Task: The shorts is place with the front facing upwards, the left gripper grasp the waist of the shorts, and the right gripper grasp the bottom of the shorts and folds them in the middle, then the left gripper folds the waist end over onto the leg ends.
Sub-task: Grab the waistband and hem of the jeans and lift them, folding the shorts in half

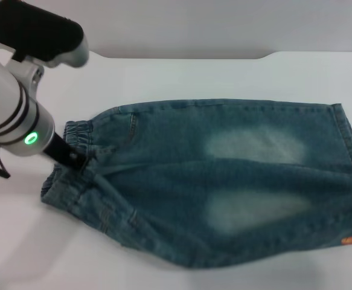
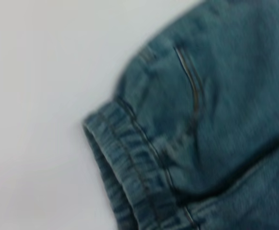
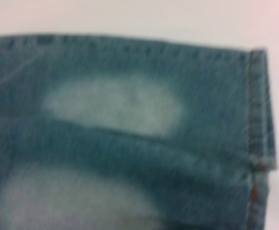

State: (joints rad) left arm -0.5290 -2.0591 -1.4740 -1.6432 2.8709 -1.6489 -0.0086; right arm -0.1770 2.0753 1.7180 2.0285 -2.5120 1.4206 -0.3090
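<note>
shorts [image 1: 224,181]: blue denim, partly lifted off the white counter [image 1: 176,78], two pale patches up | waist of the shorts [image 1: 73,160]: puckered, bunched, at robot's left | bottom of the shorts [image 1: 348,145]: straight stitched hems, at right | left gripper [image 1: 79,160]: black fingers clenched on the waistband | right gripper: not seen

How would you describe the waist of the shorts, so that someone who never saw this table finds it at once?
Blue denim shorts are partly lifted off the white table. Follow them toward the left gripper, whose black claw sits on their narrower end. That end is the waist of the shorts: a puckered, gathered band, unlike the straight flat hems opposite.
</note>
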